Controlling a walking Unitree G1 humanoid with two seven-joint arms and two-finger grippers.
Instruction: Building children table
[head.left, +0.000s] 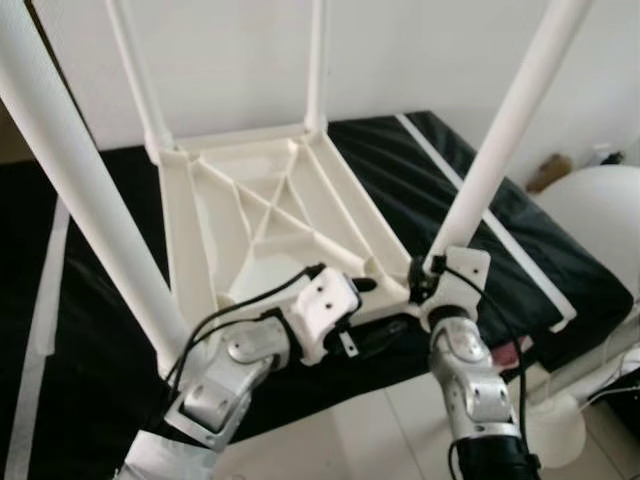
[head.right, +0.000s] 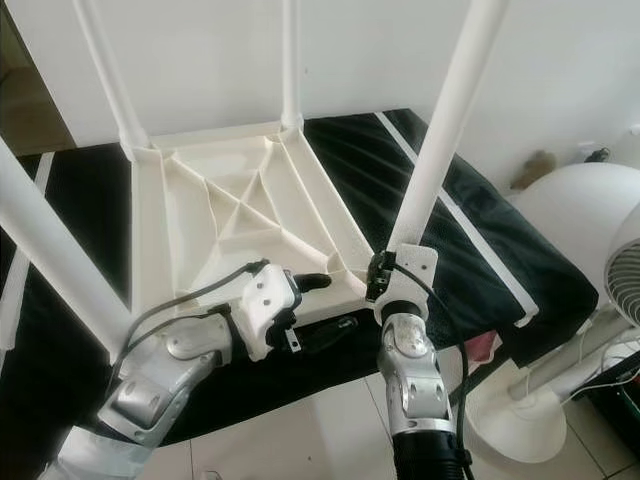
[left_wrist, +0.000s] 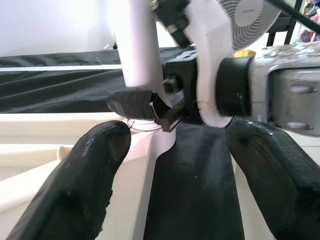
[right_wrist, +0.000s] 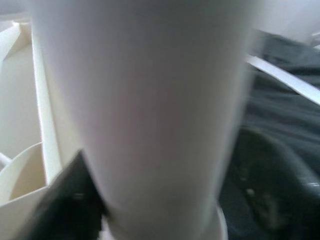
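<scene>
Black-covered bed (head.left: 90, 330) under upturned white table (head.left: 265, 215), right gripper (head.right: 378, 280) clamped round near-corner leg (head.right: 445, 130), left gripper (head.right: 318, 303) spread beside it.

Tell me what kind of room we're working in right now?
Probably a room in a home, maybe a bedroom: the upturned white table lies on a black-covered mattress or low bed, a white pedestal fan stands beside it on a tiled floor, with a plain white wall behind.

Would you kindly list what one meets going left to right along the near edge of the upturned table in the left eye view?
Near-left table leg → left gripper → right gripper at the near-right table leg → white fan.
</scene>
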